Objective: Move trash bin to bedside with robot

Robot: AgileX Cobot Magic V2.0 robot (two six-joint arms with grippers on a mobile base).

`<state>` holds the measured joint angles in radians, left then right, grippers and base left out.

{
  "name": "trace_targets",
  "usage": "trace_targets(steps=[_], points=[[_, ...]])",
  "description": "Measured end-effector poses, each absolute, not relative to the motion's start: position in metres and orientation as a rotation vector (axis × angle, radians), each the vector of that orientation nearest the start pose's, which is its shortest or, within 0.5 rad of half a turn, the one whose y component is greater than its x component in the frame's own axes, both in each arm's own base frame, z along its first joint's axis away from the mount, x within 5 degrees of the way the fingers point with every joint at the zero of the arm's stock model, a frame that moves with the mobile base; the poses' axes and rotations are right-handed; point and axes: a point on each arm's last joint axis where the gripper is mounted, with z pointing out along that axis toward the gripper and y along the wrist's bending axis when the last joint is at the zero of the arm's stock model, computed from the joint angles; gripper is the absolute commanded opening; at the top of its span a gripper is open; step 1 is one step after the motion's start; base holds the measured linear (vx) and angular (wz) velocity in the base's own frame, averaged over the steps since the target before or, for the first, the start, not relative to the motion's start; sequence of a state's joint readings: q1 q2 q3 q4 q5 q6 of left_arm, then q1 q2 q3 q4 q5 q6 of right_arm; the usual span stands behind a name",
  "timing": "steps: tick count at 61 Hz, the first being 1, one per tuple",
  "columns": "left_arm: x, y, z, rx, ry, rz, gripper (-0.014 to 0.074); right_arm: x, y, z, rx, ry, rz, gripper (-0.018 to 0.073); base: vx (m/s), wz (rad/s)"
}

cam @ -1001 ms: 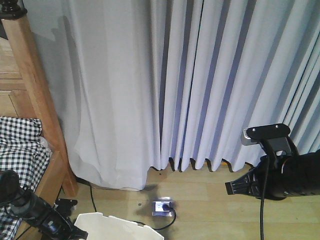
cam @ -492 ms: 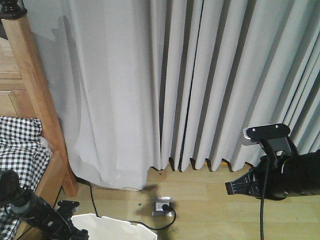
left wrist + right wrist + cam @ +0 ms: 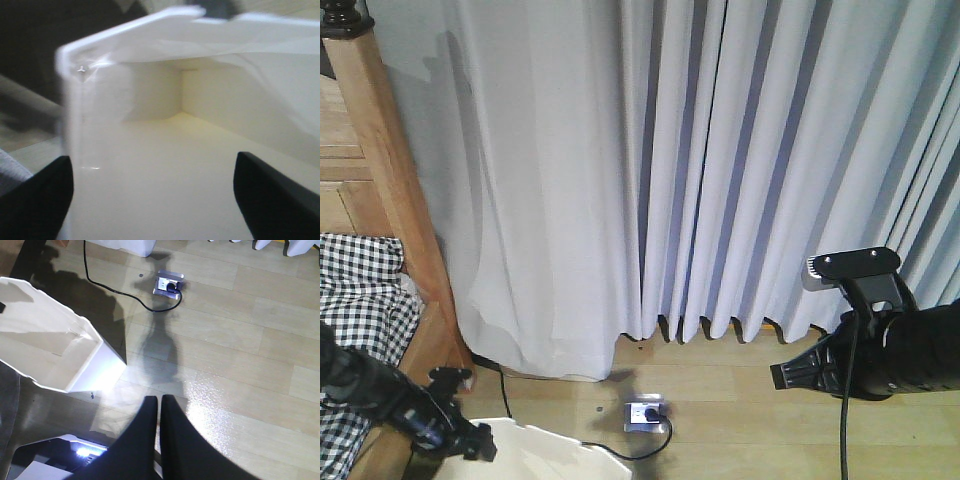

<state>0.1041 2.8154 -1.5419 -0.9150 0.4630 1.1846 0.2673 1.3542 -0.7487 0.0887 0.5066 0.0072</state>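
Left gripper [image 3: 470,440]: it sits at the bin's left rim. In the wrist view the two black tips are wide apart, with the rim and the inside of the bin between them. They do not pinch it. A second ago this arm was lower; now it has lifted and reached in toward the bed post.

Bin [image 3: 545,455]: right beside the left gripper, low on the floor, cream-white, open at the top. It has slid a bit left and still looks upright. In the right wrist view it [image 3: 47,347] stands on the wood floor.

Bed [image 3: 395,215]: just left of the gripper, with checked bedding [image 3: 355,295]. The bin is already close to it, so I think only a small push is left.

Right gripper [image 3: 160,407]: far off to the right, tips pressed together, holding nothing. It has not moved.

Plug box [image 3: 645,412]: on the floor to the right of the bin, with a black cord [image 3: 107,285]. The bin could catch the cord.
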Motion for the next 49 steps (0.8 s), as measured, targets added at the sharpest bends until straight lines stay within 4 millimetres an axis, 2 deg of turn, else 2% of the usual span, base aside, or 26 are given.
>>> trace_targets(steps=[7, 21, 29, 39, 49], points=[[0.403, 0.018, -0.125, 0.347, 2.930, -0.534, 0.0564, 0.243, 0.071, 0.224, -0.253, 2.590, 0.183, -0.0006, 0.00, 0.00], [0.396, 0.041, -0.121, 0.223, 2.971, -0.642, 0.0538, 0.243, 0.071, 0.224, -0.252, 2.588, 0.184, -0.0006, 0.00, 0.00], [0.392, 0.050, -0.115, 0.157, 2.984, -0.737, 0.0477, 0.244, 0.071, 0.225, -0.251, 2.583, 0.184, -0.0006, 0.00, 0.00], [0.399, 0.057, -0.090, 0.115, 2.961, -0.794, 0.0312, 0.245, 0.071, 0.226, -0.249, 2.567, 0.186, -0.0006, 0.00, 0.00], [0.412, 0.061, -0.057, 0.101, 2.926, -0.765, 0.0047, 0.245, 0.071, 0.227, -0.250, 2.556, 0.185, -0.0006, 0.00, 0.00]])
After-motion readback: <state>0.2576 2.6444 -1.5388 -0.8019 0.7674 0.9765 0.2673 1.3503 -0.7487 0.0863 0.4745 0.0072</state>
